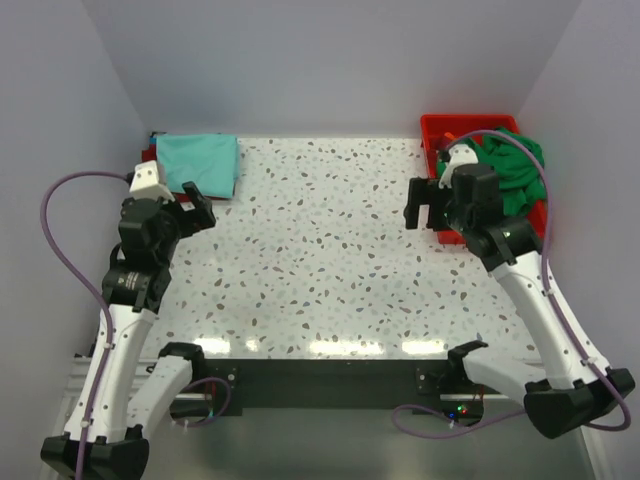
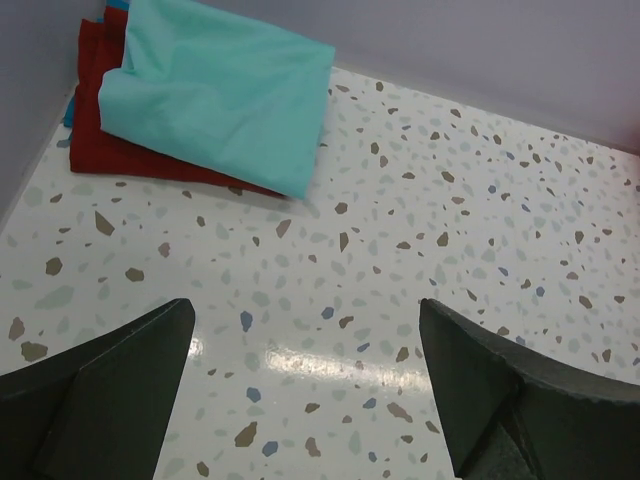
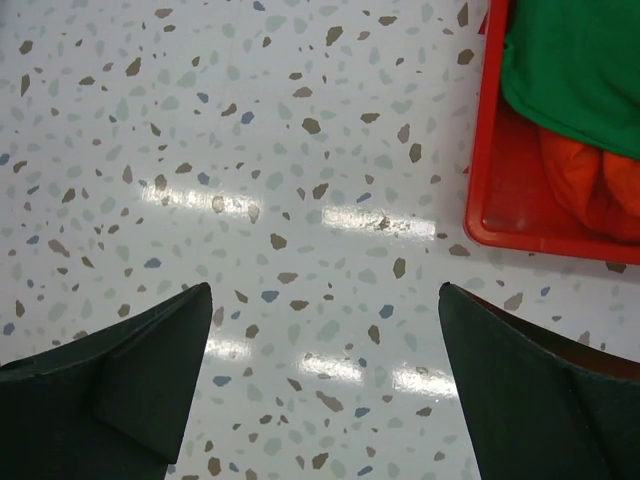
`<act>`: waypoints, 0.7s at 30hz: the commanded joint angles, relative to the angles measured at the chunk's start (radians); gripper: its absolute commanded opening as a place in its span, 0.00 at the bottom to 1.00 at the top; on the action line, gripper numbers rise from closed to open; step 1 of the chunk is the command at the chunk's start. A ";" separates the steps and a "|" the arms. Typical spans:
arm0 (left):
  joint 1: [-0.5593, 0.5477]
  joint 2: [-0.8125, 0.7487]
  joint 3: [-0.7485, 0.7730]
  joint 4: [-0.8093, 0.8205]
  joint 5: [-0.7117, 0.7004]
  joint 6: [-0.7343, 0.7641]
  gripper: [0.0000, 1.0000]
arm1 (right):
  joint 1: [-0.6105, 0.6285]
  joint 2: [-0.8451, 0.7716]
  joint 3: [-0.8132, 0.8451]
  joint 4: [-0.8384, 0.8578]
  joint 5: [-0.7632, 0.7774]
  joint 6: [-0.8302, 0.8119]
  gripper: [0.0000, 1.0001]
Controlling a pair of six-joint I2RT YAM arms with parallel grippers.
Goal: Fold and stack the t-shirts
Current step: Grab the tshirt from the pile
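Note:
A folded light teal t-shirt (image 1: 199, 162) lies on a folded dark red t-shirt (image 1: 149, 153) at the table's far left corner; both show in the left wrist view, teal (image 2: 220, 95) over red (image 2: 105, 145). A crumpled bright green t-shirt (image 1: 512, 170) and an orange one (image 3: 595, 185) lie in the red tray (image 1: 437, 130) at the far right; the green one shows in the right wrist view (image 3: 580, 60). My left gripper (image 1: 198, 207) is open and empty just in front of the stack. My right gripper (image 1: 424, 203) is open and empty over the table, left of the tray.
The speckled white table (image 1: 320, 250) is walled in on the left, back and right. The red tray (image 3: 500, 215) stands against the right wall. A bit of blue cloth (image 2: 70, 105) peeks from under the dark red shirt.

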 commanded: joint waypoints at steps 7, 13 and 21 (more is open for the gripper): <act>0.006 0.007 0.025 0.073 0.035 0.026 1.00 | -0.003 0.004 0.093 -0.048 0.220 -0.086 0.99; 0.006 -0.004 0.025 0.051 0.051 -0.014 1.00 | -0.067 0.236 0.227 -0.055 0.305 -0.032 0.99; 0.006 -0.074 0.010 -0.068 0.138 -0.046 1.00 | -0.237 0.467 0.228 0.142 0.216 0.012 0.98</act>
